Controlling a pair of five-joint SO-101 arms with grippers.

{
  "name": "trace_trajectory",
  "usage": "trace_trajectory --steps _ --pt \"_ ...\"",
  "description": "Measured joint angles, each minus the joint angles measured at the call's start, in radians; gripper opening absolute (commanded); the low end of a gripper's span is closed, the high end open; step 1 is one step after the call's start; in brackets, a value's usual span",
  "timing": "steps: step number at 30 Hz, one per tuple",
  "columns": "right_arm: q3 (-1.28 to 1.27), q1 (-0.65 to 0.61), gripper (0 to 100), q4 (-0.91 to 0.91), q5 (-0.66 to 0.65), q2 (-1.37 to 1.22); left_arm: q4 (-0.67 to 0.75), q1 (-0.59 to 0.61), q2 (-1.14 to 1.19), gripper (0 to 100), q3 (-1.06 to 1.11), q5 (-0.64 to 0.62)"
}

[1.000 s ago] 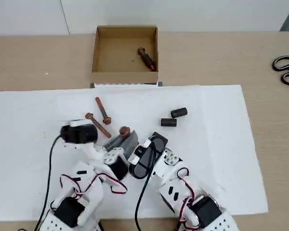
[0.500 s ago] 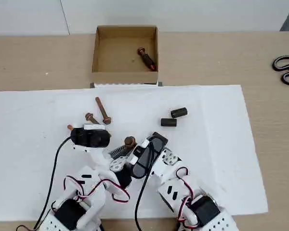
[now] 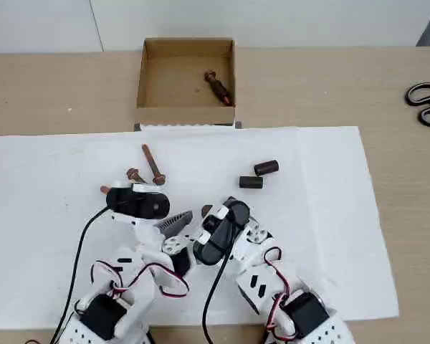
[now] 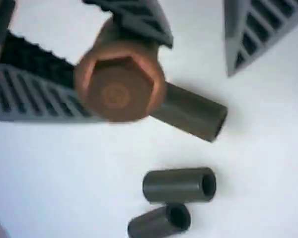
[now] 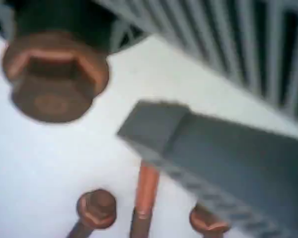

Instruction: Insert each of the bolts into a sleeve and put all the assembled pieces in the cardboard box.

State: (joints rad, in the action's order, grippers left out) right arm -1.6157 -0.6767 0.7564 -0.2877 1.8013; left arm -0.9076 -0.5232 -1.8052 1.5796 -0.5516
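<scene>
A copper bolt pushed into a black sleeve (image 4: 119,84) hangs just above the white paper, its hex head (image 3: 206,211) toward my left arm. My right gripper (image 3: 211,213) appears shut on this piece; the head (image 5: 54,74) sits beside its ribbed finger (image 5: 238,49). My left gripper (image 3: 182,218) is open, with its fingers (image 4: 30,94) spread on either side of the head. Two empty sleeves (image 3: 266,168) (image 3: 251,182) lie further right and are also seen in the left wrist view. Three loose bolts (image 3: 154,165) (image 3: 135,174) (image 3: 105,190) lie to the left. The cardboard box (image 3: 186,115) holds one assembled piece (image 3: 217,86).
White paper (image 3: 330,215) covers the near table, with open room on its right half. Scissors (image 3: 426,102) lie at the far right edge. The box stands beyond the paper's back edge.
The bolt head moved right and nearer, toward the right arm. The left gripper followed it, then opened and now sits slightly back from the head.
</scene>
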Motion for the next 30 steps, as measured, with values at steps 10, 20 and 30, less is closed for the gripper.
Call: trace_trajectory --steps 10,20,30 --pt "-0.023 -0.005 0.3 -0.006 0.002 0.0 -0.046 0.127 0.0 13 -0.173 0.132" --pt "-0.023 0.083 0.3 -0.006 0.015 0.0 -0.046 0.321 0.0 1 -0.066 0.233" --pt "0.04 0.345 0.3 -0.006 0.155 -0.002 -0.005 0.496 0.0 1 0.106 0.233"
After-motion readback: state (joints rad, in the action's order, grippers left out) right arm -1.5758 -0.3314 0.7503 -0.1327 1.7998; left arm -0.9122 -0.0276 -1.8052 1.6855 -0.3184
